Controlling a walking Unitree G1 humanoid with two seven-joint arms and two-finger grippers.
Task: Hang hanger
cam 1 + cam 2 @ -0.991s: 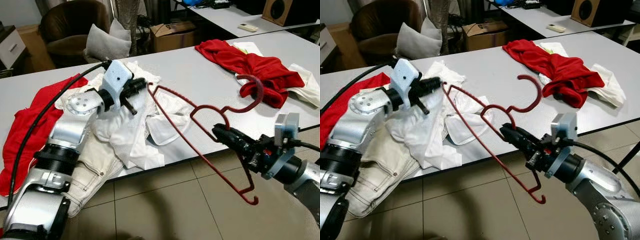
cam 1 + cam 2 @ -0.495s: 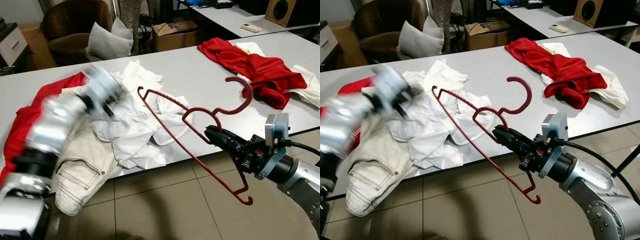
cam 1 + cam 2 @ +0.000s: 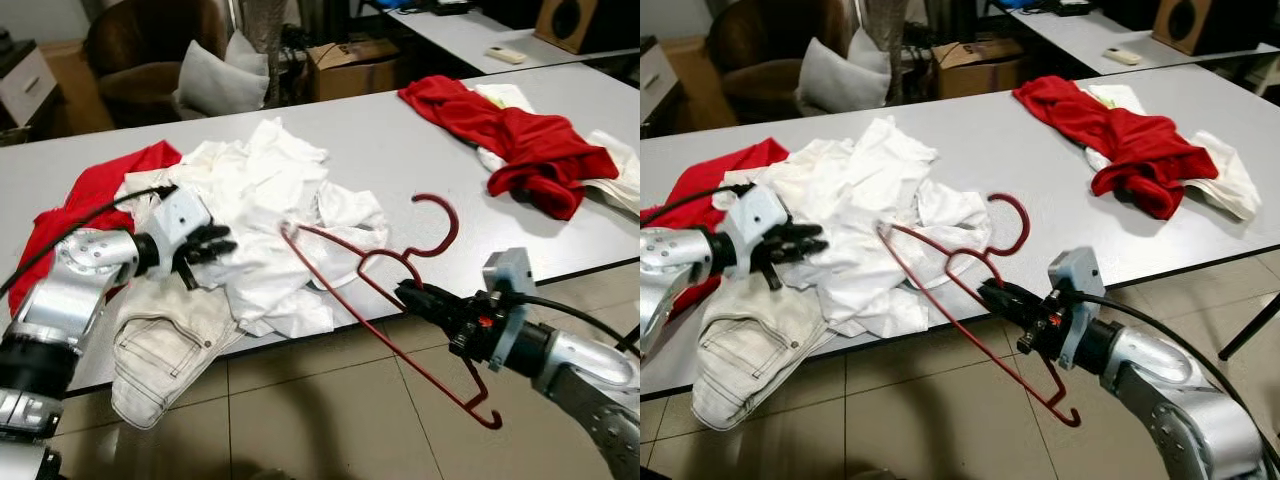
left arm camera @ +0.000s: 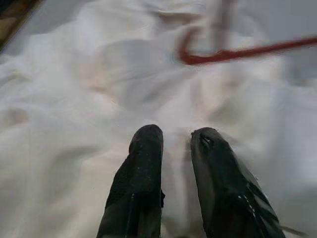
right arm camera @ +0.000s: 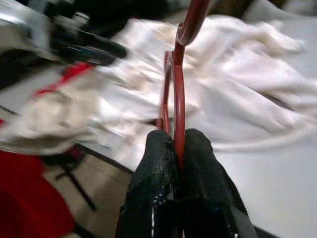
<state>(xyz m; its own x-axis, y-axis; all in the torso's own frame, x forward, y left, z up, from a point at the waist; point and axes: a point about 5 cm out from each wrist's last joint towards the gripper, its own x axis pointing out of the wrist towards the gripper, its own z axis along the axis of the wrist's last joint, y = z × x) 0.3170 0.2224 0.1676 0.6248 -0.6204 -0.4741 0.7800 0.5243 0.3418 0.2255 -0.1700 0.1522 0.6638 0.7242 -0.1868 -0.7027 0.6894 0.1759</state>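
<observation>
Step in hand: the hanger is gripped and carried, not yet hung; no rail or hook to hang it on can be made out, so the task looks to be at an early-to-middle stage.
Hanger: the red hanger (image 3: 385, 300) hangs in the air at the near edge of the surface (image 3: 400, 150), tilted, its hook up over the surface edge and one shoulder end down over the tiled floor (image 3: 330, 420); its other shoulder end reaches to the white clothes (image 3: 270, 210) and seems to touch or lie just over them.
Right end effector: the right end effector (image 3: 415, 297) is closed on the hanger at the neck, just under the hook; the right wrist view shows the red wire pinched between the two black fingers (image 5: 158, 173).
Left end effector: the left end effector (image 3: 215, 245) lies beside the hanger's far shoulder, low over the white clothes, fingers a narrow gap apart and holding nothing.
Other things near the hanger: beige trousers (image 3: 165, 340) droop off the surface edge below the white clothes; red garments (image 3: 520, 130) lie well apart from the hanger, at the far right of the surface.
Next move calls for: likely lifting the hanger free of the white clothes, keeping the grip firm so that it does not swing, then finding a place to hang it.
</observation>
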